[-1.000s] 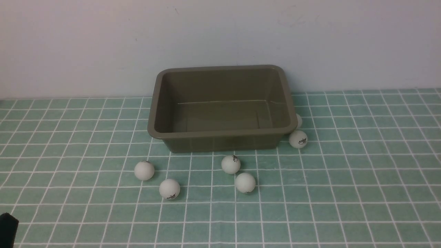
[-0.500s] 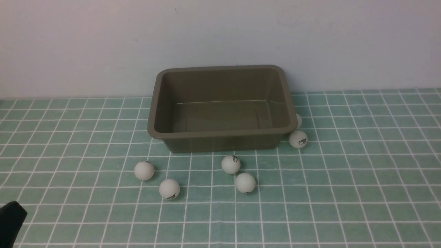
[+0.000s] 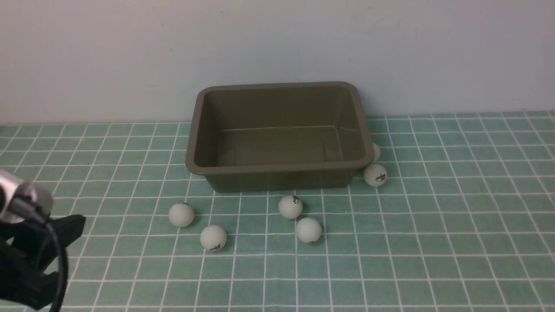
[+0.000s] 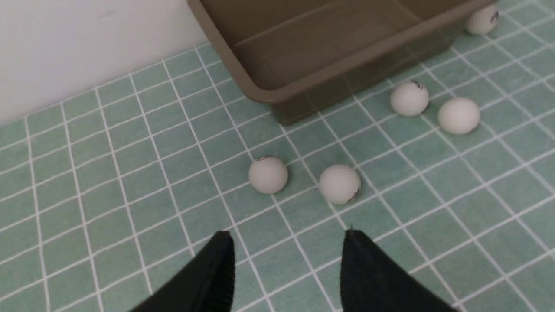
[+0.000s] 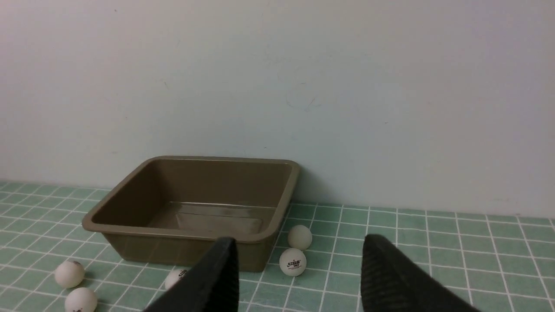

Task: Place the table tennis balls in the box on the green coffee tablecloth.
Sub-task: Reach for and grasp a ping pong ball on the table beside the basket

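The olive-brown box point(image 3: 277, 170) stands empty at the back of the green checked tablecloth point(image 3: 433, 238). Several white table tennis balls lie around it: two at front left point(image 3: 181, 215) point(image 3: 213, 237), two at front centre point(image 3: 290, 206) point(image 3: 308, 229), and one point(image 3: 375, 175) by the right front corner, with another point(image 3: 376, 152) half hidden behind the rim. My left gripper point(image 3: 65, 260) point(image 4: 286, 238) hovers high at the near left, open and empty, with the nearest balls point(image 4: 268, 174) point(image 4: 339, 183) just ahead. My right gripper point(image 5: 301, 245) is open, empty and well back from the box point(image 5: 182, 234).
A plain pale wall point(image 3: 277, 43) rises directly behind the box. A silver wrist part with a black cable point(image 3: 26, 199) sits above the left gripper. The cloth runs to both sides and to the near edge.
My left gripper has come up out of the lower left corner and further into the front view. The balls and the box have stayed where they were.
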Controlling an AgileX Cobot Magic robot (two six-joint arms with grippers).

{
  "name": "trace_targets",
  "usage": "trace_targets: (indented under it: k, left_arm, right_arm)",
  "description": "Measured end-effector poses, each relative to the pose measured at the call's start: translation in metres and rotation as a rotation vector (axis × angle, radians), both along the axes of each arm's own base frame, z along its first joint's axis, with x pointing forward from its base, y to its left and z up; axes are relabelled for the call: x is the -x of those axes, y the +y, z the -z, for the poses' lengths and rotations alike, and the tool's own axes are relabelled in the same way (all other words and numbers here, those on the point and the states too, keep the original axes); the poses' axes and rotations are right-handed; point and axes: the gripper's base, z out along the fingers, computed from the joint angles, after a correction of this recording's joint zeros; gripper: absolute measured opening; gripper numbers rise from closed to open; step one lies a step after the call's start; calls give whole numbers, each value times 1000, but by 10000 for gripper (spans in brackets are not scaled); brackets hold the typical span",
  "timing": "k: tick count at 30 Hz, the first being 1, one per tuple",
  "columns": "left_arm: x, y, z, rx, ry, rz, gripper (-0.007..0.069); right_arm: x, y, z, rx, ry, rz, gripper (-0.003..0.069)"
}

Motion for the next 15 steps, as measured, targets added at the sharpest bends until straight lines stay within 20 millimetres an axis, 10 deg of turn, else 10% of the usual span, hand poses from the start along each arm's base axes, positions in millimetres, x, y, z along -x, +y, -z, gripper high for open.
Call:
trace_targets:
  k: [7, 15]
  left_arm:
    - [-71, 3, 18, -29, 158, 19, 483]
    - [-135, 1, 35, 34, 318, 41, 457]
  right_arm:
    - [-3, 1, 6, 41, 10, -21, 356]
    - [-8, 4, 9, 65, 63, -49, 356]
